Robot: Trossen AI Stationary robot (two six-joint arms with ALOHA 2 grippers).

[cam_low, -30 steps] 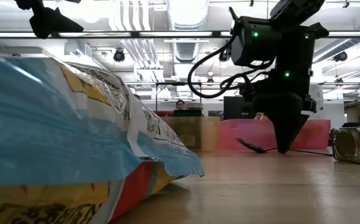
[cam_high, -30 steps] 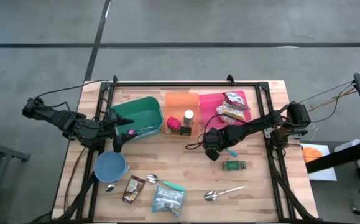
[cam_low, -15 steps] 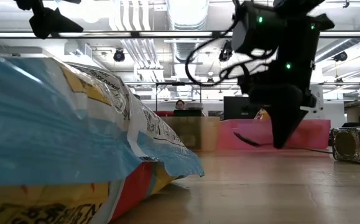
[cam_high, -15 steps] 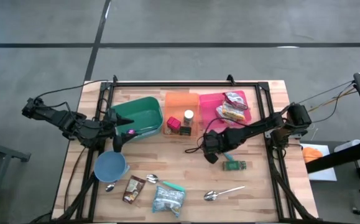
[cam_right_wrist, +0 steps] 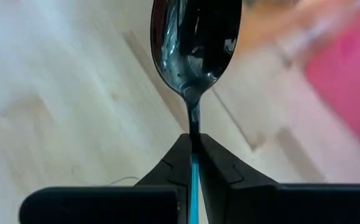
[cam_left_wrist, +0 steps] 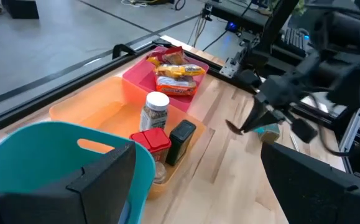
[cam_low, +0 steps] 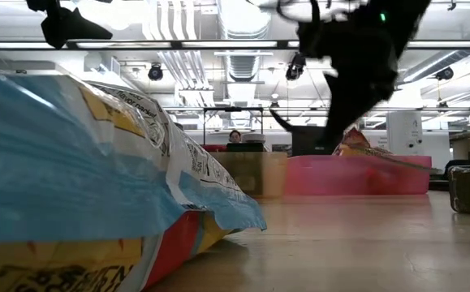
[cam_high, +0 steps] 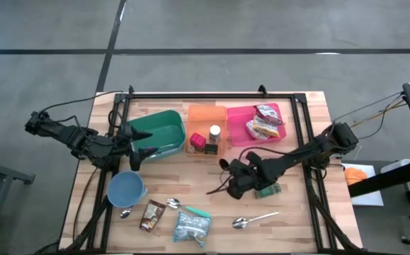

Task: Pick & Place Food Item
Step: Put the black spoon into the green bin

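Note:
My right gripper point(cam_high: 227, 187) hangs over the middle of the table, shut on a spoon point(cam_right_wrist: 195, 50) with a dark shiny bowl and a blue handle. The spoon's bowl point(cam_high: 214, 190) sticks out past the fingertips, above the wood. A green-labelled spice jar lies right beside that arm. Snack packets point(cam_high: 264, 122) lie in the pink bin point(cam_high: 240, 113). My left gripper point(cam_left_wrist: 195, 168) waits open over the near rim of the teal bin point(cam_high: 158, 129), with nothing between its fingers. My right gripper pinches the spoon's thin neck point(cam_right_wrist: 194, 134), where the dark stem meets the blue handle, between its two fingertips. The fingers slant down from the table's right and lie along the spoon. The spoon points out ahead of the fingertips, lifted clear of the table.
The orange bin point(cam_high: 206, 117) holds spice jars. A blue cup point(cam_high: 125, 189), a brown packet point(cam_high: 151, 214), a snack bag point(cam_high: 192, 227) and two metal spoons point(cam_high: 254, 220) point(cam_high: 172, 204) lie along the near side. Bare wood shows between the bins and these.
My right gripper has risen and swung toward the table's near left, tipping less steeply. The spoon, whose bowl lay on the wood before, is now lifted clear and carried along.

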